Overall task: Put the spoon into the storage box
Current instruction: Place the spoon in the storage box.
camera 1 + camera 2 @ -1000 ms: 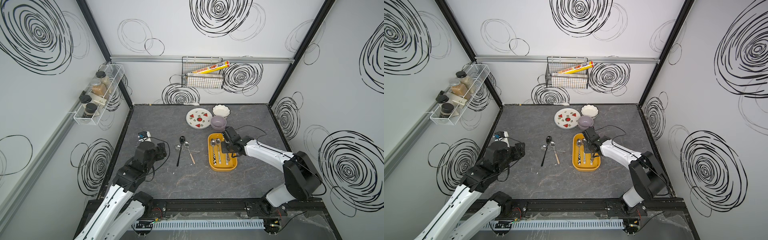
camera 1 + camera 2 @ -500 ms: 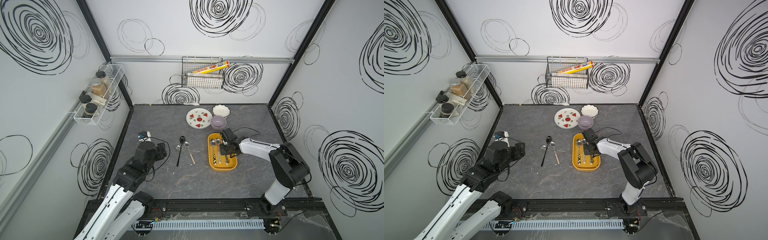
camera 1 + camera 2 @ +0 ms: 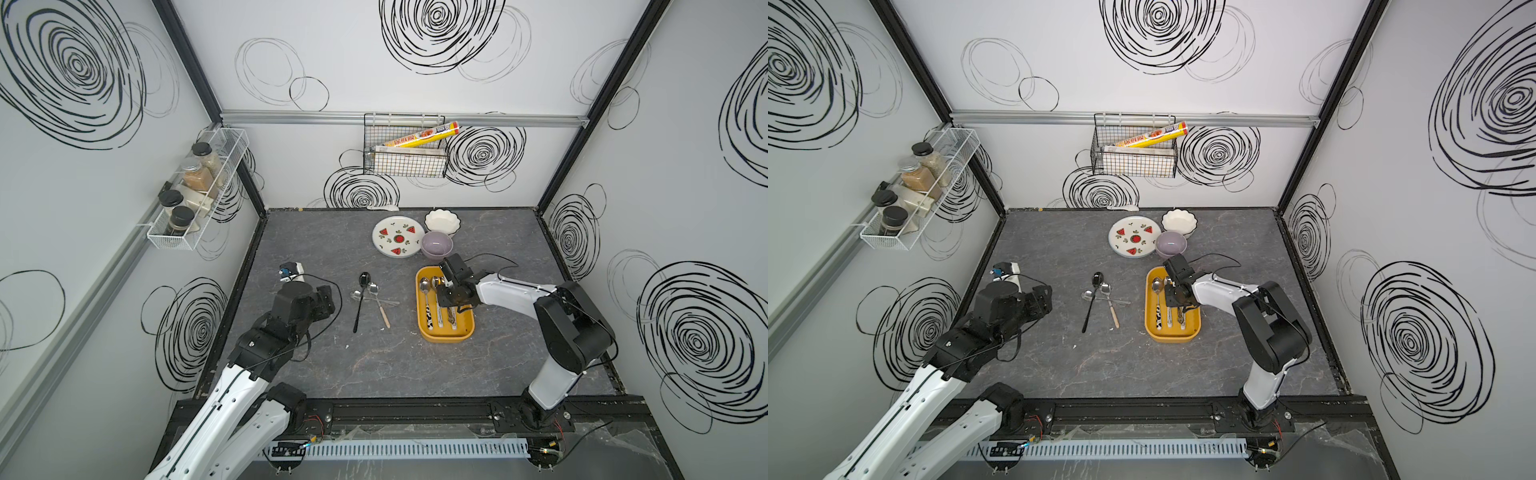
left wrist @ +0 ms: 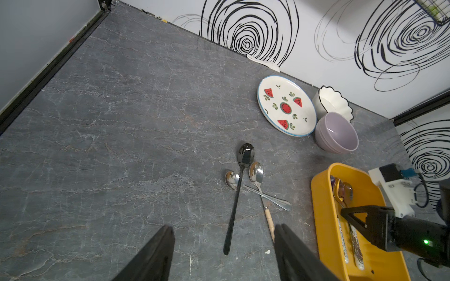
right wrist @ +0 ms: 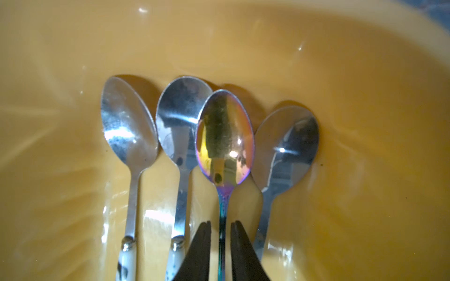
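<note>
A watermelon plate (image 3: 398, 237) lies on the grey table (image 3: 316, 245), just above centre in both top views. A lilac bowl (image 3: 436, 245) touches its lower right edge, and a white bowl (image 3: 442, 220) sits just above that one. At upper centre, a wire basket (image 3: 405, 166) holds a tilted yellow roll (image 3: 424, 135). At left, a white rack (image 3: 195, 203) carries four jars.

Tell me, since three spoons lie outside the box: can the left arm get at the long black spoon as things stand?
Probably yes. The left arm's fingers stand open, and the black spoon lies on the table with its handle free just ahead of them; only its neck crosses a silver spoon.
</note>
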{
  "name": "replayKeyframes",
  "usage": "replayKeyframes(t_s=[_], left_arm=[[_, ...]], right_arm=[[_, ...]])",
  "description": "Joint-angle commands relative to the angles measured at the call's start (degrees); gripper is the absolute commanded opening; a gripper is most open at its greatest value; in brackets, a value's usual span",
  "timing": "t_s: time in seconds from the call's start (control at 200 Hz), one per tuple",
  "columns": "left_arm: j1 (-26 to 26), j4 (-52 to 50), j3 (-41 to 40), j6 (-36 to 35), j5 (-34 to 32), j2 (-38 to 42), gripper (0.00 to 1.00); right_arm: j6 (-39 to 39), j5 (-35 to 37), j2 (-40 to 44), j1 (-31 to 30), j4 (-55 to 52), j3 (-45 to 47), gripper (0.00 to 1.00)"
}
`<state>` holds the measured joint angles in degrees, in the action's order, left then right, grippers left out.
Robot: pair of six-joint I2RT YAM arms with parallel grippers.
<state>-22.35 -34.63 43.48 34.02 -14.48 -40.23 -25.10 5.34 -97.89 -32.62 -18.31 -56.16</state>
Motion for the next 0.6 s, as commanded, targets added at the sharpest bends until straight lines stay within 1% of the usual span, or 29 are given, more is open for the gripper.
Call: replayKeyframes(t_s=[0.0, 0.1, 0.18, 0.215, 0.29, 0.345, 0.476, 0.591], left_arm=[[-1.3, 2.0, -0.2, -0.1, 0.6, -1.9, 0.71], [-1.9, 3.6, 0.1, -0.3, 4.7, -7.0, 0.71], [-3.5, 6.8, -0.4, 1.9, 7.1, -13.2, 0.70], [-5.4, 8.6, -0.3, 2.8, 7.1, -16.5, 0.69], [-10.3, 11.4, 1.2, 4.3, 3.6, -24.2, 0.69], [-12.5, 12.9, 3.1, 5.3, 2.4, -30.4, 0.69], [-14.6, 15.4, 8.1, 6.4, 3.5, -42.5, 0.69], [-14.2, 18.3, 10.1, 6.8, 3.7, -48.5, 0.69]], right_arm=[[0.8, -1.2, 5.6, 0.2, -2.0, -1.4, 0.29], [2.4, -2.3, 10.5, 0.3, -1.3, 0.2, 0.35], [3.8, -3.3, 14.7, 0.2, 0.6, 3.1, 0.39], [4.0, -3.4, 16.5, 0.3, 1.3, 4.5, 0.40], [3.9, -2.7, 19.9, 0.3, 2.4, 7.4, 0.40], [3.3, -2.6, 22.0, 0.2, 3.1, 9.3, 0.41], [2.5, -2.8, 25.7, 0.2, 4.7, 12.7, 0.41], [2.2, -4.5, 26.9, 0.2, 6.4, 14.4, 0.43]])
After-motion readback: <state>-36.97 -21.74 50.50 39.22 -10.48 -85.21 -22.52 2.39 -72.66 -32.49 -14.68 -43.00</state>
